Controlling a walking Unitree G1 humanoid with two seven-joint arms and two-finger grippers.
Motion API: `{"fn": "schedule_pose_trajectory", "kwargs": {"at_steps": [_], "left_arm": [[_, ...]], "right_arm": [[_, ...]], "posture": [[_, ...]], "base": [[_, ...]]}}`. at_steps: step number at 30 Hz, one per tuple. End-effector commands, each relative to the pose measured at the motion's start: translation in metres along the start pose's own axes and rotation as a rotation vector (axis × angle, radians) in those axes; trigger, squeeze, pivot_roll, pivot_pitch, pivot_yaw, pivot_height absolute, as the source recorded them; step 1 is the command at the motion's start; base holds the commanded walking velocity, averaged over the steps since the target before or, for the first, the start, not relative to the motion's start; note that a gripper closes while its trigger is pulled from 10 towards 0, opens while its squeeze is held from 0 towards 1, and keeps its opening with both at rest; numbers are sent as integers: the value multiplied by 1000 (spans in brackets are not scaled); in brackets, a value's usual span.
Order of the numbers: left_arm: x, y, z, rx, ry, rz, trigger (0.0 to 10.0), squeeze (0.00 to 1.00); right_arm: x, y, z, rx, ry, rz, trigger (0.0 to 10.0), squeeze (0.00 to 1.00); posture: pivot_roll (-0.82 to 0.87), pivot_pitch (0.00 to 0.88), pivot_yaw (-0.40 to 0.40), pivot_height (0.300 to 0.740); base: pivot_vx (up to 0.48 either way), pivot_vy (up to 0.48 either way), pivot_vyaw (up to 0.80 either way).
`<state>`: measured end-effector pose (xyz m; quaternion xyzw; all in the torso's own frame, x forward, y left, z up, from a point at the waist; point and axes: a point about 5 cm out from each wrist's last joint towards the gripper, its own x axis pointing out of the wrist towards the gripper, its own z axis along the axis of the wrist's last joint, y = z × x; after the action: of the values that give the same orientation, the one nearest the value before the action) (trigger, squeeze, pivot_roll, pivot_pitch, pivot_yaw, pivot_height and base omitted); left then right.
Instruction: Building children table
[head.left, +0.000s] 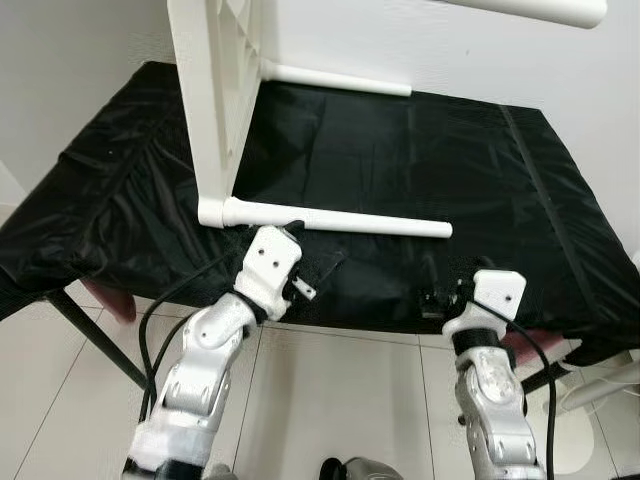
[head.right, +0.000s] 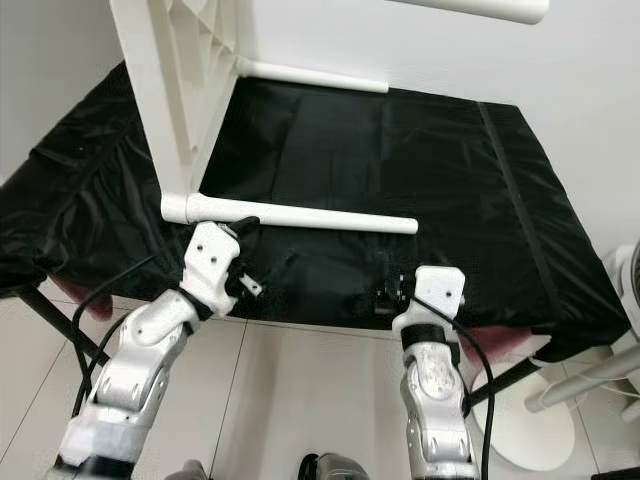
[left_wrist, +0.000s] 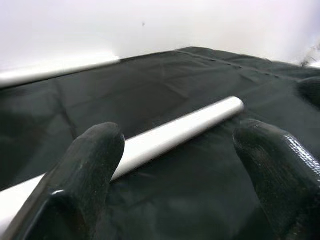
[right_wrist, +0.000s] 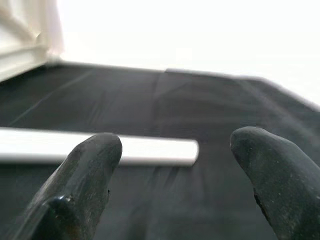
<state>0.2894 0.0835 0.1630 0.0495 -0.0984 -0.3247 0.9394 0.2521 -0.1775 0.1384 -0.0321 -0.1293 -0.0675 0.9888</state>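
Lying on crinkled black cloth (head.left: 400, 160), smooth white tubular leg (head.left: 340, 220), left claw (left_wrist: 175, 165) released, right claw (right_wrist: 175, 170) released, perhaps plastic tabletop (head.left: 215, 90).

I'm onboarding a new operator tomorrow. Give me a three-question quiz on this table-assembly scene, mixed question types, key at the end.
1. True or false: the white tabletop lies flat on the black cloth.
2. Which gripper is nearer the joint where the near leg meets the tabletop? A) left gripper B) right gripper
3. Fill in: both grippers' fingers are ____.

Key: 1. False, it stands on edge. 2. A. 3. open.
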Motion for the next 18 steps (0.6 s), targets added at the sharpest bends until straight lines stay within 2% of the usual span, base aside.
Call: {"fn": "schedule_pose_trajectory", "kwargs": {"at_steps": [1, 2, 4, 8, 9, 16, 18], "left_arm": [[0, 11, -9, -73, 30, 179, 10000, 0], [0, 11, -9, -73, 30, 179, 10000, 0], [4, 14, -16, -137, 31, 183, 10000, 0], [6, 17, -17, -135, 35, 213, 10000, 0], [8, 30, -16, -121, 22, 299, 10000, 0], [-2, 50, -23, -113, 39, 320, 10000, 0], [-2, 50, -23, -113, 39, 320, 10000, 0]], "right_arm": [[0, -4, 5, -9, -33, -20, 10000, 0], [0, -4, 5, -9, -33, -20, 10000, 0], [-4, -3, 8, -8, -50, -9, 10000, 0], [-7, -3, 7, -13, -48, 5, 10000, 0], [-14, -7, 4, -29, -33, -13, 10000, 0], [-22, -21, 5, -92, -38, -83, 10000, 0], [-22, -21, 5, -92, -38, -83, 10000, 0]], "posture": [[26, 0, -64, 740], [26, 0, -64, 740], [14, 0, -68, 740], [13, 0, -62, 740], [7, 0, -47, 740], [-16, 0, -15, 740], [-16, 0, -15, 740]], "base": [[0, 0, 0], [0, 0, 0], [0, 0, 0], [0, 0, 0], [0, 0, 0], [0, 0, 0], [0, 0, 0]]}}
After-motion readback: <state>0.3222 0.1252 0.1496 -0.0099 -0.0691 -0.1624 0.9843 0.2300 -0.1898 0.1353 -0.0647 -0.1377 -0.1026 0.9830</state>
